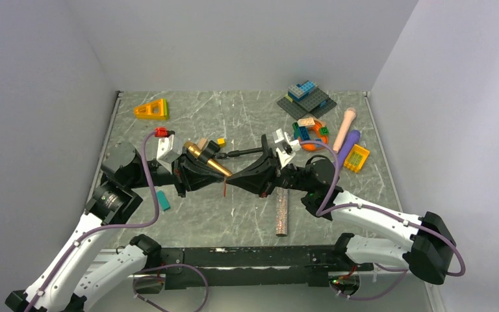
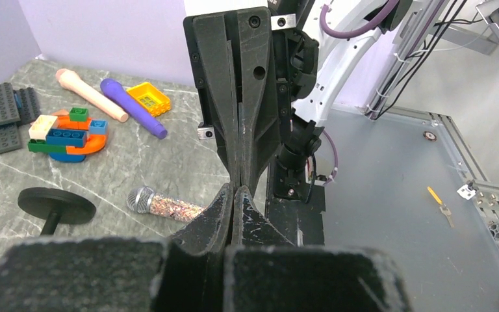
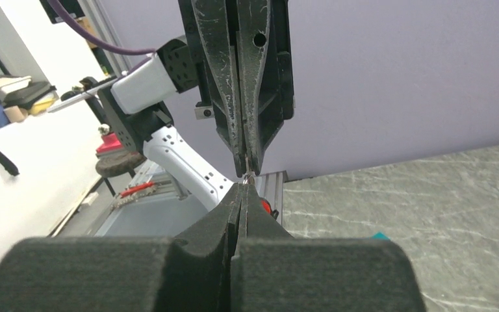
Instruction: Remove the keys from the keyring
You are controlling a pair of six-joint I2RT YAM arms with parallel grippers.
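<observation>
My left gripper (image 1: 219, 175) and right gripper (image 1: 234, 182) meet tip to tip above the middle of the table, both shut. A small metal piece of the keyring (image 3: 247, 176) glints right where the tips touch. A thin red piece (image 1: 225, 189) hangs below that spot. The keys are mostly hidden between the fingers, so I cannot tell which part each gripper holds. In the left wrist view my left gripper (image 2: 235, 190) is pressed shut against the right gripper's fingers (image 2: 255, 110). In the right wrist view my right gripper (image 3: 243, 190) faces the left gripper's fingers (image 3: 260, 84).
A glitter microphone (image 1: 281, 213) lies near the front under the right arm. A gold cylinder (image 1: 206, 160) and a black disc on a rod (image 1: 247, 153) lie behind the grippers. Lego pieces (image 1: 308, 129), pink and purple sticks (image 1: 345, 133) sit back right. An orange wedge (image 1: 152, 109) is back left.
</observation>
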